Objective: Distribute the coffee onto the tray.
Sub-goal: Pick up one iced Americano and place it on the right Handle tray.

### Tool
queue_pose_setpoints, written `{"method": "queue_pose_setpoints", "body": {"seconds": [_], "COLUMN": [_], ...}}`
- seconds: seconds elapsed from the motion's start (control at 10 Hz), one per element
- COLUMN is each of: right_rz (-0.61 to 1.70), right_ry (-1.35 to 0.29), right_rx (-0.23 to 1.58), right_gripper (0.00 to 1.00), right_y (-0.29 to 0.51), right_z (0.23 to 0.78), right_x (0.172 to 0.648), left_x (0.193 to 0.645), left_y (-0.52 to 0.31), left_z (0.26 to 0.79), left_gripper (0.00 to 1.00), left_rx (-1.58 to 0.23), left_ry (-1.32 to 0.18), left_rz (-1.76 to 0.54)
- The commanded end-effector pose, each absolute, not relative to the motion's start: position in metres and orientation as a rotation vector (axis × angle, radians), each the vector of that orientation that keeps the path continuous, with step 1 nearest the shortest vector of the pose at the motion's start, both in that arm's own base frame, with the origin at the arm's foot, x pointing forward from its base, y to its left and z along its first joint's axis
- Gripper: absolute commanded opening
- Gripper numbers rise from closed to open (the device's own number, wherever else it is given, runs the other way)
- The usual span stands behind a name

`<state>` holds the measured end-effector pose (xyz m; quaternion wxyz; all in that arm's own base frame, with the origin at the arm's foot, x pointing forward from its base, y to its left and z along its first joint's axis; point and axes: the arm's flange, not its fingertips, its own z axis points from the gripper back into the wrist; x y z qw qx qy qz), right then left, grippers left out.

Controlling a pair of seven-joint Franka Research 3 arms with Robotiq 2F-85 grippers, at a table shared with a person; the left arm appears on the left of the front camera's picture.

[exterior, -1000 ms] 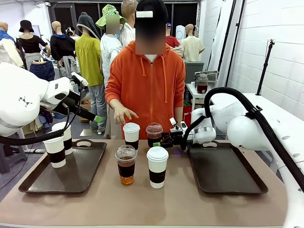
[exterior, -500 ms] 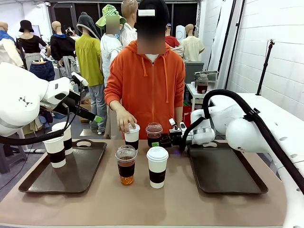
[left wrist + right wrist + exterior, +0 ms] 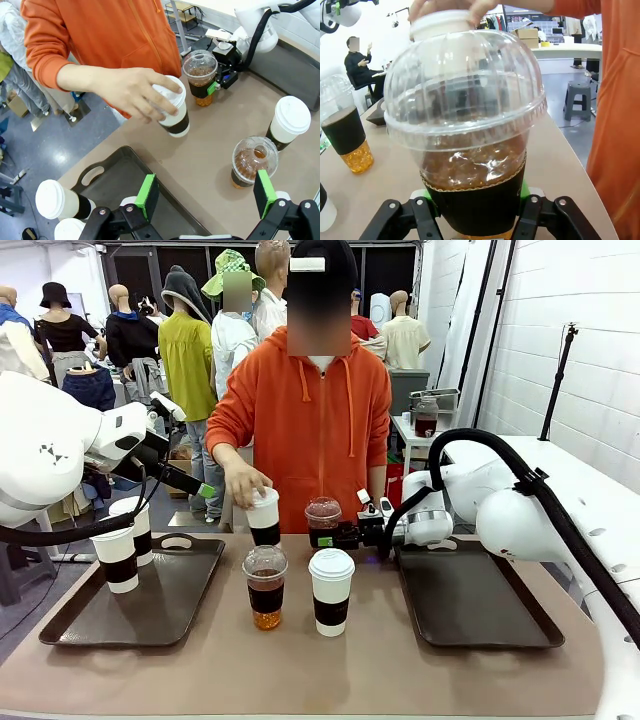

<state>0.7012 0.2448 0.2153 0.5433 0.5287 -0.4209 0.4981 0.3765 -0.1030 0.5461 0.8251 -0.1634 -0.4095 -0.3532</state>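
Hand (image 3: 243, 483) on paper cup (image 3: 265, 521), just beside dome-lidded cup (image 3: 323, 512) in right pincer (image 3: 324, 537)

At the far middle of the tabletop (image 3: 400, 665), a person's hand (image 3: 243, 483) grasps a white paper cup (image 3: 264, 518) from above. Just right of it, the robot's right hand (image 3: 328, 538) clasps a dome-lidded cup (image 3: 323, 516). Two banded cups (image 3: 118, 558) stand on the left tray (image 3: 170, 605).

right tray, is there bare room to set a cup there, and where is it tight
The right tray is wholly bare, just right of the right gripper. The left tray is bare on its right half; two white cups stand at its left end. The middle of the table is crowded: four cups, the person's hand holding one.
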Motion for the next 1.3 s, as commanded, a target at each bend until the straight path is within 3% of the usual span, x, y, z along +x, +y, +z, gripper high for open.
{"method": "queue_pose_setpoints", "body": {"seconds": [0.0, 0.6, 1.2], "right_rz": [1.178, 1.226, 1.215], "right_ry": [-1.031, -1.075, -1.066], "right_rx": [1.282, 1.271, 1.22], "right_gripper": [0.62, 0.62, 0.62], "right_y": [0.243, 0.174, 0.098], "right_z": [0.229, 0.31, 0.317], "right_x": [0.704, 0.678, 0.636], "left_x": [0.377, 0.377, 0.377], "left_y": [-0.102, -0.102, -0.102], "left_z": [0.545, 0.545, 0.545], "left_gripper": [1.0, 1.0, 1.0], "left_rx": [-0.354, -0.354, -0.354], "left_ry": [-0.868, -0.868, -0.868], "left_rz": [-0.75, -0.75, -0.75]}}
